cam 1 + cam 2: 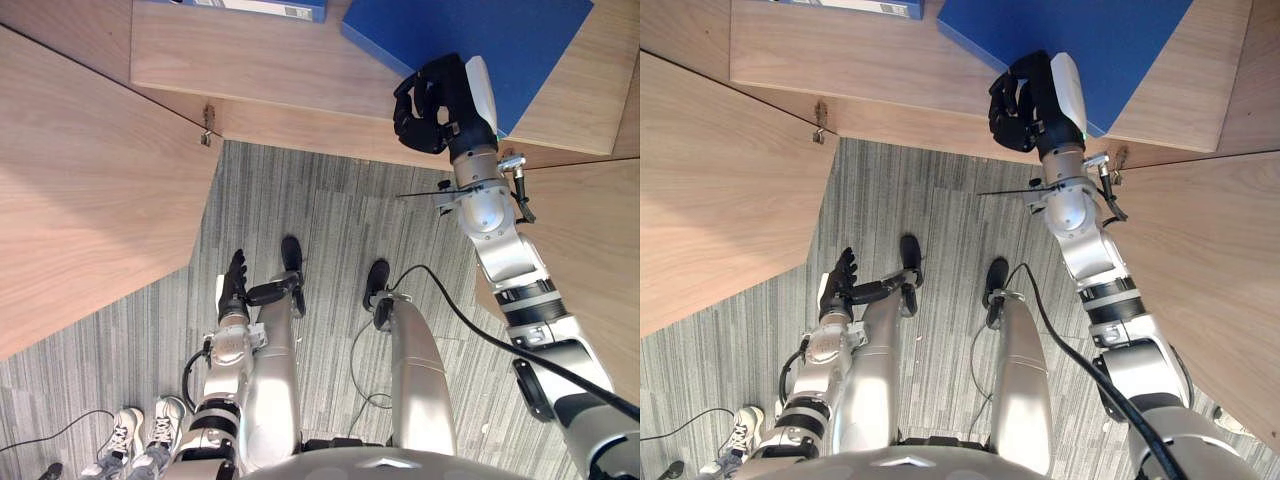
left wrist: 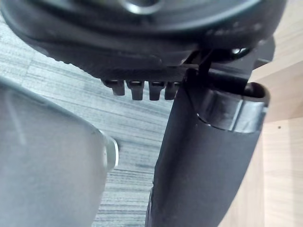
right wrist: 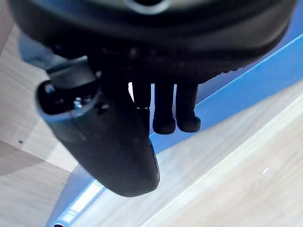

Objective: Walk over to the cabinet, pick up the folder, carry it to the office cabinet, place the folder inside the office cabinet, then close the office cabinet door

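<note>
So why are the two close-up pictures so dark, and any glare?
Left wrist view: the left hand sits at the lens, dark and unlit, a sheen on its thumb. Right wrist view: the right hand likewise covers much of the blue folder. Left eye view: even light, no strong glare.

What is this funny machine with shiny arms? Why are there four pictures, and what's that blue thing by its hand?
It is a walking robot with two silver arms and dark hands. Two pictures come from cameras in its head, looking down. The other two come from cameras on its wrists, very close to each hand. In front of it is a light wooden cabinet shelf, with an open wooden door beside it. A flat blue folder rests on the shelf. The right hand is at the folder's near edge; I cannot tell whether it grips it. The left hand hangs low with straight fingers, holding nothing. Below is grey striped carpet, where a person's white shoes stand.
</note>
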Robot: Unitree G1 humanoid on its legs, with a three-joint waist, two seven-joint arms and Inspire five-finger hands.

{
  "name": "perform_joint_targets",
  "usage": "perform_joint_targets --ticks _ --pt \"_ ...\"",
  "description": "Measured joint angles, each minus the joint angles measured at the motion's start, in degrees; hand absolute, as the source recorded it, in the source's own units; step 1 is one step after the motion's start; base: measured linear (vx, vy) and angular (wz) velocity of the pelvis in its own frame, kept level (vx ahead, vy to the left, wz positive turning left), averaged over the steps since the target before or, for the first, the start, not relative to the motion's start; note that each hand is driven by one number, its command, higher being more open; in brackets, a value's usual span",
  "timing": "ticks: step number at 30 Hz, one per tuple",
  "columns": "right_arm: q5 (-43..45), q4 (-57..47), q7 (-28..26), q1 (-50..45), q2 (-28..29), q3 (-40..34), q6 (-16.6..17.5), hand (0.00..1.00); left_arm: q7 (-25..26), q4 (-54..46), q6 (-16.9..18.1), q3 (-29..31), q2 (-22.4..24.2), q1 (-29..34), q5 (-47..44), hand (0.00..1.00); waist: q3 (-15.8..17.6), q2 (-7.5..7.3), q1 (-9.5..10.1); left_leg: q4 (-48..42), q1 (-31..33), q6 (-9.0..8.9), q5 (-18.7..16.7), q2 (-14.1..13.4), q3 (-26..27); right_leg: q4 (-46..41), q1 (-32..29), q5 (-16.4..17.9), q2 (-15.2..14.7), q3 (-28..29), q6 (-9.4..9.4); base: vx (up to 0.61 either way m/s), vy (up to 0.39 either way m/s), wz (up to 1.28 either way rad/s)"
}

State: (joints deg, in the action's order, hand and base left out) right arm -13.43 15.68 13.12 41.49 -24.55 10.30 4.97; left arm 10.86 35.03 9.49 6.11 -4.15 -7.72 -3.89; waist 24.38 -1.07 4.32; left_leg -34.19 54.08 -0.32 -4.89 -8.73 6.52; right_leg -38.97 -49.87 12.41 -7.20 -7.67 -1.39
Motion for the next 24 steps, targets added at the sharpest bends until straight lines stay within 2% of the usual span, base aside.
perform_joint_targets --ticks 9,16,21,24 --pt "-0.35 7.00 1.04 6.23 -1.00 -0.01 -1.20 0.00 0.58 0.01 0.03 0.02 -0.08 -0.07 -0.10 1.00 0.10 0.15 0.05 -0.20 0.92 0.06 -0.02 0.55 -0.50 -0.04 -0.32 0.02 -0.64 -0.69 -0.01 0.02 0.010 0.04" --pt "-5.73 8.26 3.29 7.80 -2.74 -0.18 -2.57 0.00 1.49 0.15 -0.02 0.00 -0.47 -0.13 -0.26 1.00 0.10 0.16 0.16 -0.74 2.34 0.11 -0.02 0.64 -0.58 -0.36 -1.52 0.02 -0.83 -0.89 -0.01 0.00 0.000 0.00" --pt "-7.94 11.65 4.90 8.61 -2.71 -0.98 -5.74 0.00 2.39 0.04 -0.02 -0.02 -0.42 -0.36 -0.59 1.00 0.10 0.16 0.18 -0.80 2.93 0.11 -0.02 0.65 -0.57 -0.41 -2.09 0.02 -0.89 -0.98 -0.01 0.00 0.000 0.00" --pt "-7.95 11.72 5.20 8.96 -2.50 -2.10 -6.23 0.00 2.89 0.04 -0.04 -0.01 0.02 -0.50 -0.61 1.00 0.13 0.22 0.16 -0.86 3.11 0.11 -0.01 0.65 -0.57 -0.40 -2.24 0.01 -0.91 -1.01 -0.01 0.00 0.000 0.00"
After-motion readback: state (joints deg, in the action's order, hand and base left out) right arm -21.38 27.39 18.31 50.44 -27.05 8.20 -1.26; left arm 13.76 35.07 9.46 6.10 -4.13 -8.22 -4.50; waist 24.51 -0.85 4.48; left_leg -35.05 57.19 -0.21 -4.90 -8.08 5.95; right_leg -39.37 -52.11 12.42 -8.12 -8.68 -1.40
